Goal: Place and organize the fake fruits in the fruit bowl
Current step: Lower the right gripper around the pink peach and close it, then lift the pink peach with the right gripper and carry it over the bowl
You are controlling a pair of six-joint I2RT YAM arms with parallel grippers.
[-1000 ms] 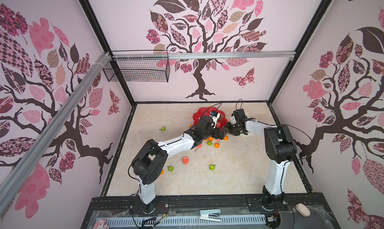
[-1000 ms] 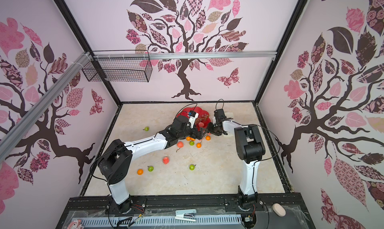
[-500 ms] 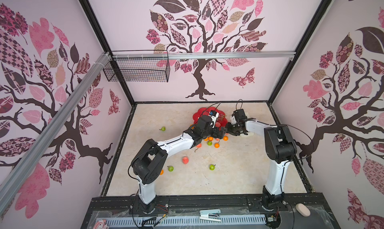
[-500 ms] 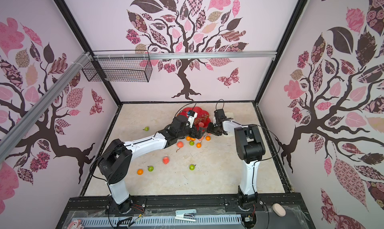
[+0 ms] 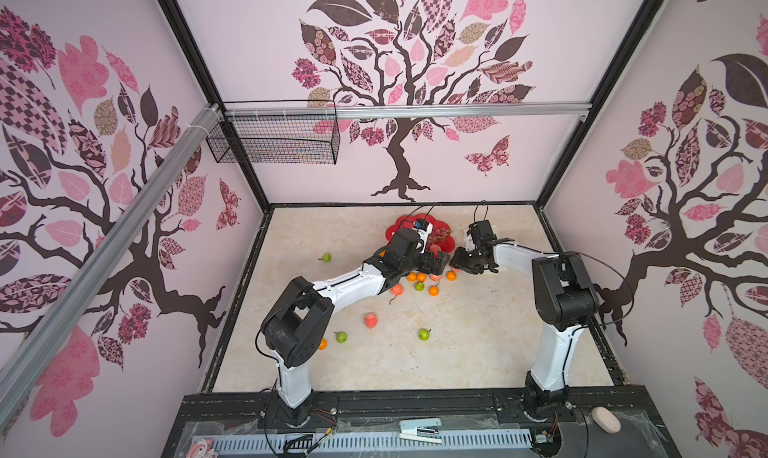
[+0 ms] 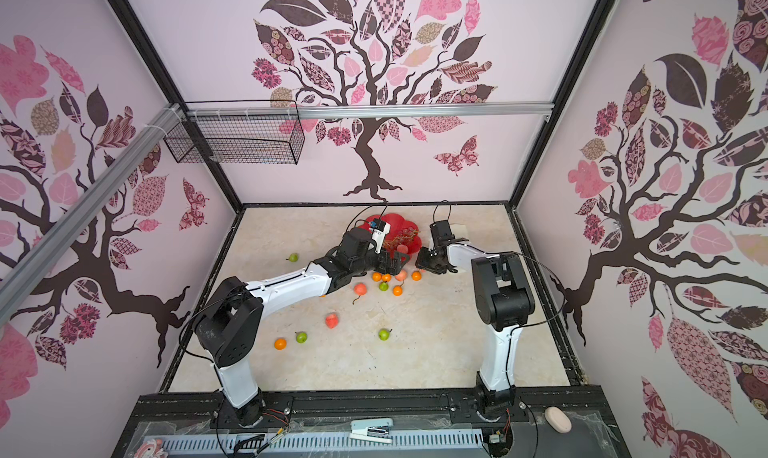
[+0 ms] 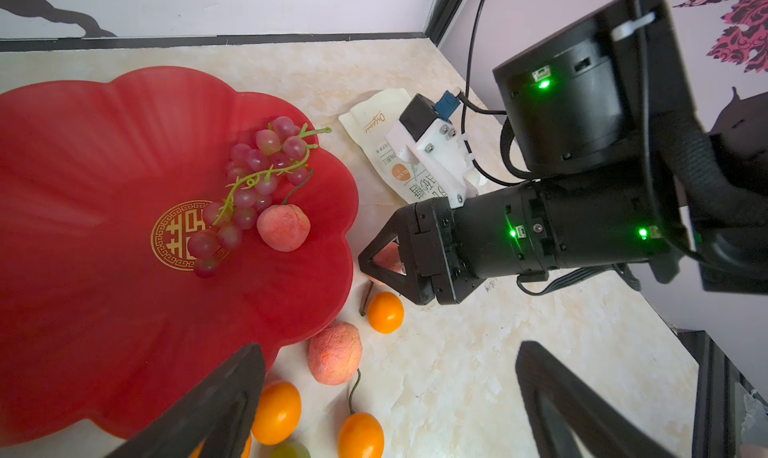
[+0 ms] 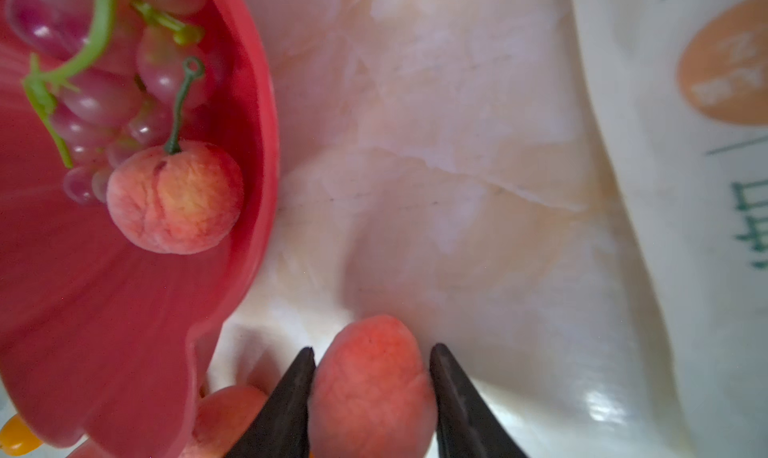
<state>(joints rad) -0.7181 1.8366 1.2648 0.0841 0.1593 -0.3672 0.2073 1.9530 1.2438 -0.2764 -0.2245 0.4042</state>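
Observation:
The red flower-shaped fruit bowl (image 5: 397,231) (image 7: 104,186) lies at the back middle. It holds a pale pink grape bunch (image 7: 249,186) and a pink peach (image 7: 283,227) (image 8: 174,198). My right gripper (image 8: 370,350) (image 5: 457,261) is low over the table just outside the bowl's rim. It is shut on another pink-red peach (image 8: 370,377) (image 7: 388,258), with a finger against each side. My left gripper (image 7: 388,348) (image 5: 440,265) hangs open over a peach (image 7: 334,352) and oranges (image 7: 276,412) at the bowl's near rim. Green fruits (image 5: 424,334), a peach (image 5: 370,320) and an orange (image 6: 280,344) lie scattered nearer the front.
A printed paper packet (image 7: 374,123) (image 8: 706,186) lies flat on the table beyond the right gripper. A black wire basket (image 5: 274,144) hangs on the back wall at the left. The two grippers are close together, almost tip to tip. Walls enclose the marble floor (image 5: 478,344).
The right gripper's jaws have narrowed onto the peach. Both arms have stayed almost in place and the left gripper has stayed open.

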